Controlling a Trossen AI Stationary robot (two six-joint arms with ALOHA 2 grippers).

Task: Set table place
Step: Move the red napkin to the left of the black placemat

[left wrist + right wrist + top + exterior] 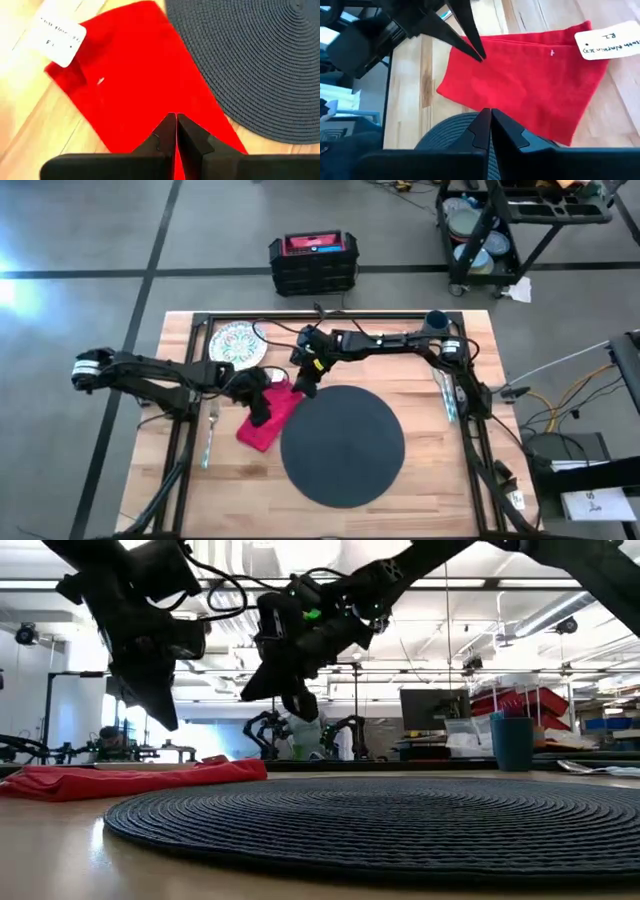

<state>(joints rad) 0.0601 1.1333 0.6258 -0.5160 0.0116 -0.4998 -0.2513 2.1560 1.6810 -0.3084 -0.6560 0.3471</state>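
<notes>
Hovering: both grippers hang over the red napkin (268, 418), jaws pressed together on nothing.
Left gripper (175, 120): dark tapered fingers meeting at a point, above the napkin's middle, near the mat's edge.
Right gripper (490, 114): same pointed shape, jaws closed and empty, over the seam where napkin meets mat.
Napkin: soft folded cloth, roughly rectangular, lying flat and aslant on the surface (420, 480), one corner touching or just under the mat; a white paper tag (61, 39) on one end.
Mat (342, 445): round, dark grey, woven in ribbed concentric rings.
Plate (237, 343): round, white with a colourful pattern, at the far left corner.
Fork (211, 433): slim, silvery, left of the napkin.
Cup (511, 743): dark blue cylinder, far right.
Right-side cutlery (446, 397): silvery, probably knife and spoon; too small to tell.
Surface: light wooden planks, black rail frame.
</notes>
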